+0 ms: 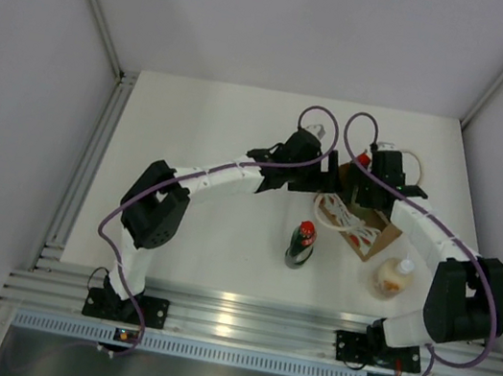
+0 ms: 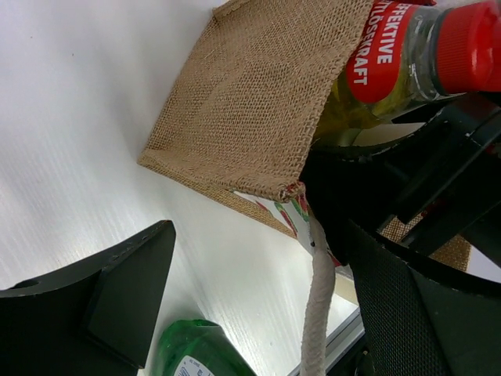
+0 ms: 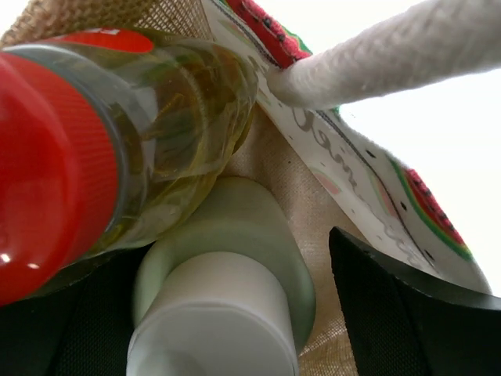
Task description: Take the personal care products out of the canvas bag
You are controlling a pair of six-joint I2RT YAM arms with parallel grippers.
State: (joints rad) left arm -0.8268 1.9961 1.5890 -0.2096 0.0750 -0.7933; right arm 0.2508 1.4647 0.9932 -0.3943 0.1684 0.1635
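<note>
The canvas bag [image 1: 368, 230] lies at the right of the table, with its mouth toward the far side. My right gripper [image 1: 370, 194] is open at the bag's mouth. In the right wrist view the pale grey-white cylinder [image 3: 235, 266] lies between its fingers [image 3: 407, 313], with a gap on the right. The yellow bottle with the red cap [image 3: 133, 133] rests against the cylinder. My left gripper [image 2: 258, 305] is open beside the bag [image 2: 250, 102], with a rope handle [image 2: 317, 313] near one finger. The green bottle [image 1: 301, 244] and the cream bottle [image 1: 391, 278] stand on the table.
The second rope handle [image 1: 414, 163] loops out beyond the bag toward the far right. Grey walls enclose the table on three sides. A metal rail [image 1: 248, 319] runs along the near edge by the arm bases.
</note>
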